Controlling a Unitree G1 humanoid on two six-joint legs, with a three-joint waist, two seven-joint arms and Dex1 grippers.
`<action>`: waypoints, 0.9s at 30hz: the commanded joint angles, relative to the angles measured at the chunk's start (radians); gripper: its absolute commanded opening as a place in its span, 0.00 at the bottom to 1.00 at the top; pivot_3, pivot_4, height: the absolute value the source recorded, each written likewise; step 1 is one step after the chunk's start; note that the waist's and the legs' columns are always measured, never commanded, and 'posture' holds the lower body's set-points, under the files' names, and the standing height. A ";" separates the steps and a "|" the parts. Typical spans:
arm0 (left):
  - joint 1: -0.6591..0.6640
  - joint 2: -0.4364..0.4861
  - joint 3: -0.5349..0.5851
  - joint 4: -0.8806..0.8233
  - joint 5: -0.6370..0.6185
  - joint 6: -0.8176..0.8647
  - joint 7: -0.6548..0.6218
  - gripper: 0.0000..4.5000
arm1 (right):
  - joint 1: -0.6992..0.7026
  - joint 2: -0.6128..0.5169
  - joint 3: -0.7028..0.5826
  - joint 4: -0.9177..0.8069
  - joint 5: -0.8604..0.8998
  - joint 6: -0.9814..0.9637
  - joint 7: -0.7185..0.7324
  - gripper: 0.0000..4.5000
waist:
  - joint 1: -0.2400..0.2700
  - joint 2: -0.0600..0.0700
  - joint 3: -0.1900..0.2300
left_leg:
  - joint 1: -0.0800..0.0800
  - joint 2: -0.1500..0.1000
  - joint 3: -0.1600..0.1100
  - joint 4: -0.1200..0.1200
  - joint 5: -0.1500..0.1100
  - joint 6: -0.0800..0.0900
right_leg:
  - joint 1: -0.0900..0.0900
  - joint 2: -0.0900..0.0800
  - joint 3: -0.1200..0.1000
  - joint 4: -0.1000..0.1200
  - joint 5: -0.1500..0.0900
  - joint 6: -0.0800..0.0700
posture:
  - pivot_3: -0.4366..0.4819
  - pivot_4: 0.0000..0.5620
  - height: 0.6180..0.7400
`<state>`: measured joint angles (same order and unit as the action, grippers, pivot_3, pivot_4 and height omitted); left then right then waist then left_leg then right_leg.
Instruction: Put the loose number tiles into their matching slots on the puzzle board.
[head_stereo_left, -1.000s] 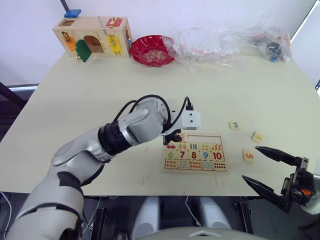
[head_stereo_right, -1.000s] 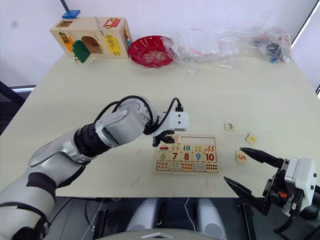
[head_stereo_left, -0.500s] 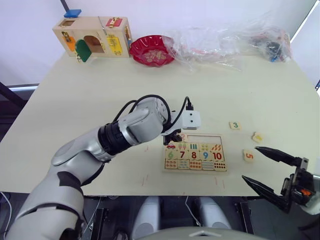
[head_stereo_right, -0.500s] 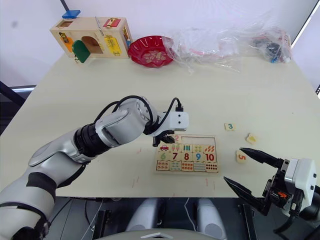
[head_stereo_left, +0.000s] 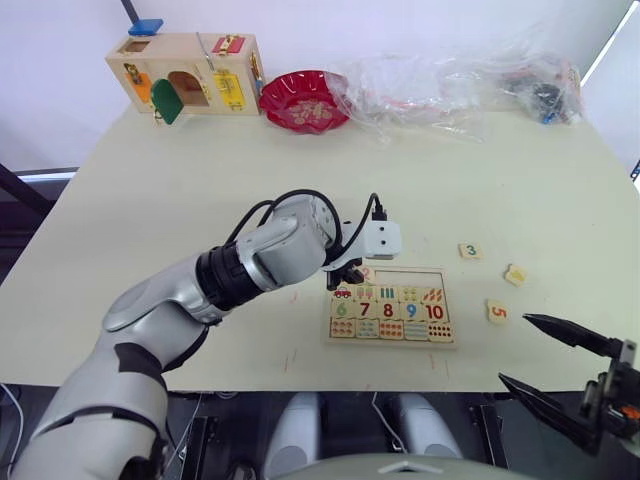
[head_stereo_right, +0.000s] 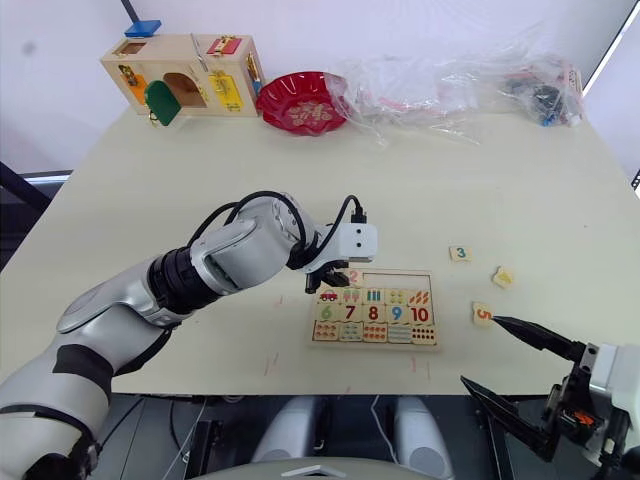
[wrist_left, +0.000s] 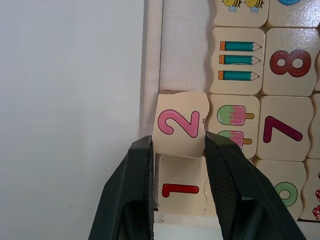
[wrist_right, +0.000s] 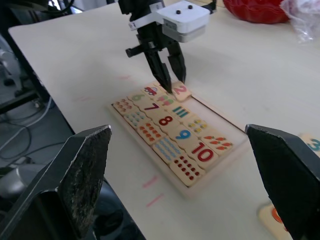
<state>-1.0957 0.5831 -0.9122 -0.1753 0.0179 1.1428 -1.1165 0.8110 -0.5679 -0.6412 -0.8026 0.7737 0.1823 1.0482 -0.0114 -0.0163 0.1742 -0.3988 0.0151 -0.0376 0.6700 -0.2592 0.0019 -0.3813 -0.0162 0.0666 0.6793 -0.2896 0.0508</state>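
On the table (head_stereo_left: 520, 190), near its front edge, the puzzle board (head_stereo_left: 391, 308) is seen with its lower rows filled and its top slots (head_stereo_left: 400, 277) mostly bare. At the left end of that strip the 1 tile (wrist_left: 181, 191) is already seated, and the 2 tile (wrist_left: 179, 124) is held beside it by the left gripper (wrist_left: 176, 150), whose jaws are closed on the tile's near edge; the tile lies tilted over the frame and is judged not yet fully dropped into its place. Three tiles are left loose on the table to the right of the board: the 3 tile (head_stereo_left: 469, 251), the 5 tile (head_stereo_left: 497, 311), and a further tile (head_stereo_left: 515, 274) lying askew between them, its digit too small to be read with certainty but presumably the 4. The right gripper (head_stereo_right: 515, 367) is held well above the table's front right corner, jaws spread wide and empty, near the 5 tile. About one placement is judged done, one in hand, three remaining
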 joint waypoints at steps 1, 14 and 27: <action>-0.030 -0.003 0.009 -0.019 0.002 -0.002 -0.001 0.22 | 0.022 0.013 -0.031 0.002 0.005 -0.040 0.022 1.00 | 0.000 0.000 0.000 | 0.000 0.000 0.000 0.000 0.000 0.000 | 0.000 0.000 0.000 0.000 0.000 0.000 | 0.48 0.27 1.00; -0.030 0.004 0.002 -0.029 0.001 0.006 -0.006 0.22 | 0.010 0.011 -0.015 0.020 -0.006 -0.057 0.028 1.00 | 0.000 0.000 0.000 | 0.000 0.000 0.000 0.000 0.000 0.000 | 0.000 0.000 0.000 0.000 0.000 0.000 | 0.48 0.27 1.00; -0.034 0.002 0.018 -0.034 -0.013 0.017 -0.009 0.40 | -0.012 0.010 -0.003 0.031 -0.015 -0.058 0.036 1.00 | 0.000 0.000 0.000 | 0.000 0.000 0.000 0.000 0.000 0.000 | 0.000 0.000 0.000 0.000 0.000 0.000 | 0.48 0.27 1.00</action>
<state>-1.1036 0.5836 -0.9121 -0.1764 0.0084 1.1541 -1.1264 0.7998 -0.5541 -0.6399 -0.7654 0.7520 0.1462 1.0814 -0.0112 -0.0163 0.1742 -0.3988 0.0151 -0.0374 0.6700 -0.2592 0.0019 -0.3813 -0.0162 0.0667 0.6792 -0.2896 0.0508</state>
